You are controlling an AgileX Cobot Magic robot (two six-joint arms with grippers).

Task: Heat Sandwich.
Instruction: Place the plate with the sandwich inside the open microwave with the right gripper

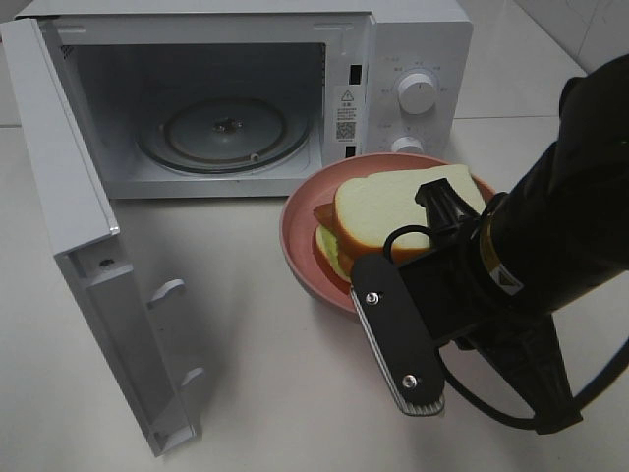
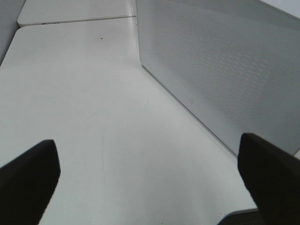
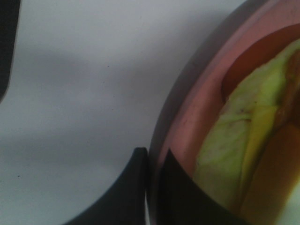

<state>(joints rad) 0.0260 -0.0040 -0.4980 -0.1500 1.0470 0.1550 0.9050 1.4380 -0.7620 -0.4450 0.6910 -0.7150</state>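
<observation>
While on plate, sandwich beside right gripper.

This looks like a robot lab bench dressed as a kitchen corner. A white microwave with two dials stands open just beyond the right pincer, on a plain white worktop that spreads below it. A sandwich on a pink plate sits at the pincer's tips, a black robot arm rises behind the pincer, and pale tiles show past the microwave.
</observation>
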